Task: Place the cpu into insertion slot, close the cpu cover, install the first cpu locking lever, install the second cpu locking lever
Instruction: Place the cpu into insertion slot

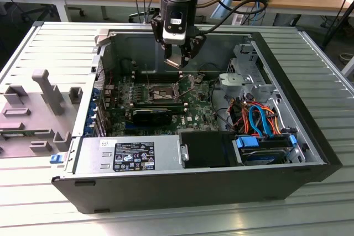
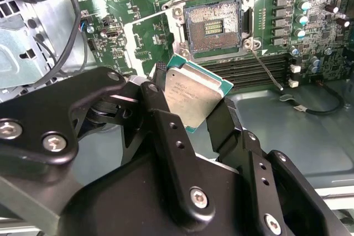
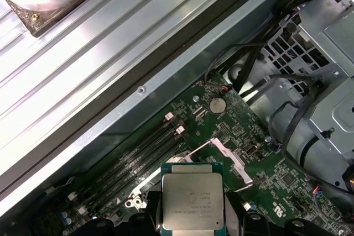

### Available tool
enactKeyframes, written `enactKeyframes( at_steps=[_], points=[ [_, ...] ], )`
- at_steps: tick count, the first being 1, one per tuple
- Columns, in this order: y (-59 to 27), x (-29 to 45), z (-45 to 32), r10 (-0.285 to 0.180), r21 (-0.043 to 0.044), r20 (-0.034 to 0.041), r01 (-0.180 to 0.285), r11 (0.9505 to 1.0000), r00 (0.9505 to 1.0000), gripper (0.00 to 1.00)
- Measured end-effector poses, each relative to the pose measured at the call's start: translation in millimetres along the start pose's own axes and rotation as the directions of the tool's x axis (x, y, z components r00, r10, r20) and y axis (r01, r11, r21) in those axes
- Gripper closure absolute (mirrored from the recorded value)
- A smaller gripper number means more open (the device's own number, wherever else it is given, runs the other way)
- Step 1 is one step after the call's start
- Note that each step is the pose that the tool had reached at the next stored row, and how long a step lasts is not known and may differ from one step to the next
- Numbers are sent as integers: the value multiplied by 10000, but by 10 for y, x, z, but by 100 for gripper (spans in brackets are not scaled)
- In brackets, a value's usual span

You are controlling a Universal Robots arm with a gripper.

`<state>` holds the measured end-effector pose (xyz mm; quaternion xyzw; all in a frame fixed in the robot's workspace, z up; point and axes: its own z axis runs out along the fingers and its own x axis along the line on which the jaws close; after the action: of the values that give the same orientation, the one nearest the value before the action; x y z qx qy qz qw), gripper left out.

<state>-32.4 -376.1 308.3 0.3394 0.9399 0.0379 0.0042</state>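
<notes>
My gripper point(image 1: 177, 62) hangs inside the open computer case, above the far side of the green board. It is shut on the cpu point(image 2: 196, 92), a flat square chip with a silver-grey top and a teal edge, gripped by two opposite sides between the black fingers point(image 2: 160, 103). The first wrist view shows the cpu point(image 3: 192, 200) level over the board. The insertion slot point(image 2: 213, 26) lies open and dark a short way beyond the chip, also seen as a square socket point(image 1: 157, 92). The cpu cover point(image 3: 221, 152) stands swung open beside it. A thin locking lever point(image 2: 265, 66) sticks out, released.
Long black memory slots point(image 2: 249, 69) run beside the socket. A black card point(image 1: 152, 115) stands in front of it. The case holds a power supply point(image 1: 133, 156), a blue-bracketed drive point(image 1: 265, 147) and orange and blue cables point(image 1: 257, 117). A grey fixture point(image 1: 44, 109) sits outside, at the exterior view's left.
</notes>
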Motion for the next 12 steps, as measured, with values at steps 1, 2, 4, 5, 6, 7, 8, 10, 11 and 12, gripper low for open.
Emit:
enactKeyframes(
  at_steps=[1, 2, 4, 5, 6, 7, 8, 10, 11, 12],
  points=[
    [0, 0, 0, 16, -1, 1, -16, 10000, 10000, 46],
    [0, 0, 0, 32, 0, 3, -32, 10000, 10000, 46],
    [0, 0, 0, 64, -1, 5, -64, 10000, 10000, 46],
    [0, 0, 0, 74, -2, 6, -74, 10000, 10000, 46],
    [0, 0, 0, 83, -1, 6, -83, 10000, 10000, 46],
    [0, 0, 0, 91, -2, 7, -91, 10000, 10000, 46],
    [0, 0, 0, 100, -2, 8, -100, 10000, 9999, 46],
    [0, 0, 0, 130, -2, 9, -130, 9999, 9999, 46],
    [0, 0, 0, 145, -3, 11, -145, 9999, 9999, 46],
    [0, 0, 0, 161, -3, 12, -161, 9999, 9999, 46]
  ],
)
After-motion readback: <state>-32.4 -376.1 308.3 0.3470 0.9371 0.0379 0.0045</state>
